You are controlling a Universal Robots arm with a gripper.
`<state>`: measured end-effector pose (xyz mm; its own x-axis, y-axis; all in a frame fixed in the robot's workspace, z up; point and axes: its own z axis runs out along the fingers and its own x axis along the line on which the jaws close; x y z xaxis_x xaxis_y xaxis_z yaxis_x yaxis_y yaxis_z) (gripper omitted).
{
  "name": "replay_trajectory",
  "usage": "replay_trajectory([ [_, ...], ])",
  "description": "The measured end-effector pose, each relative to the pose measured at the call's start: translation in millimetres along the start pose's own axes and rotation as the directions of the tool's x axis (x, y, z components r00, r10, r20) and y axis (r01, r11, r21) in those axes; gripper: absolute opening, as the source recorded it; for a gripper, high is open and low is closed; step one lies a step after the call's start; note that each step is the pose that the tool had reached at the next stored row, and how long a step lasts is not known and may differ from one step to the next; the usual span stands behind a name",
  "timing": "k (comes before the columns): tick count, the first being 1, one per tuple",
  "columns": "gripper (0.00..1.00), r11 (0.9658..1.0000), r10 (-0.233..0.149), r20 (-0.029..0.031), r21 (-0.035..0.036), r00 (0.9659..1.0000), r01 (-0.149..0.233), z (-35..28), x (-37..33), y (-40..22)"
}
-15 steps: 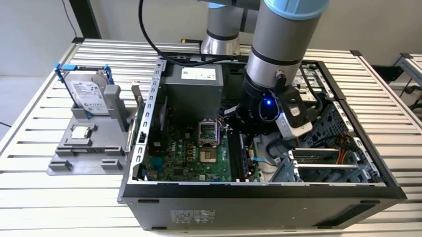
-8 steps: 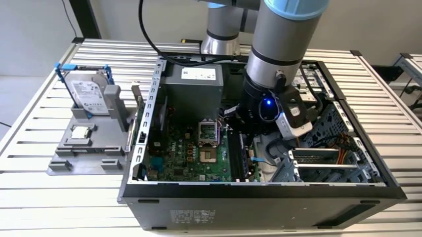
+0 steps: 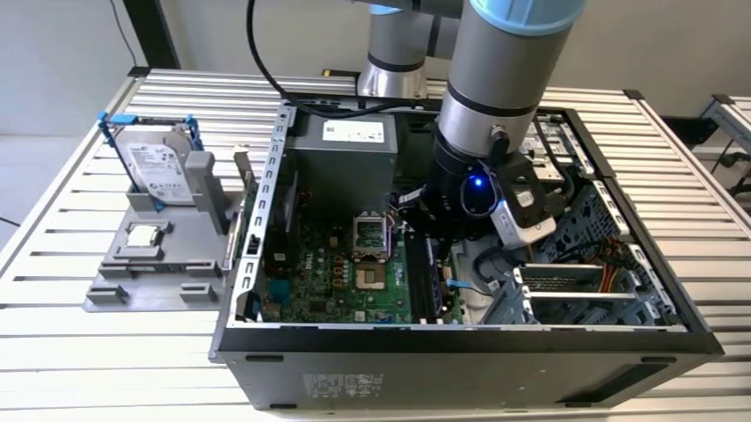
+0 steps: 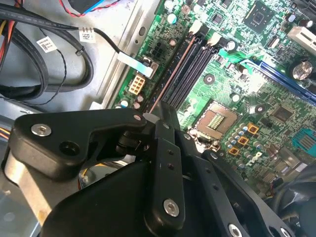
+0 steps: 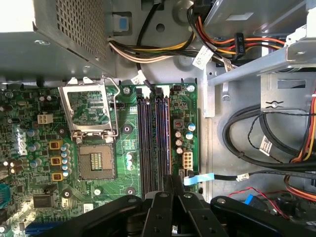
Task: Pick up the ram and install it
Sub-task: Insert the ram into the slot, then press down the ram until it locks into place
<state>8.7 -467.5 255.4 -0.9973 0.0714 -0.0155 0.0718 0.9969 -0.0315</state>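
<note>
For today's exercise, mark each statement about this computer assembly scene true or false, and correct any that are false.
1. The computer case lies open, with its motherboard exposed. True.
2. The hard drive stands in the grey holder outside the case, on the exterior view's left. True.
3. A cooler covers the processor socket. False: the socket is uncovered, its contact grid showing and its frame flipped open.
4. The gripper hangs over the grey holder. False: it is inside the case, just above the memory slots beside the socket.
</note>
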Motion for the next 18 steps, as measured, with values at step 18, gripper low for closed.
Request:
replay_trajectory([
  [18, 0.0, 0.9939, -0.105, 0.0035, -0.035, 0.9945, 0.105, -0.1, 0.0, 0.0],
])
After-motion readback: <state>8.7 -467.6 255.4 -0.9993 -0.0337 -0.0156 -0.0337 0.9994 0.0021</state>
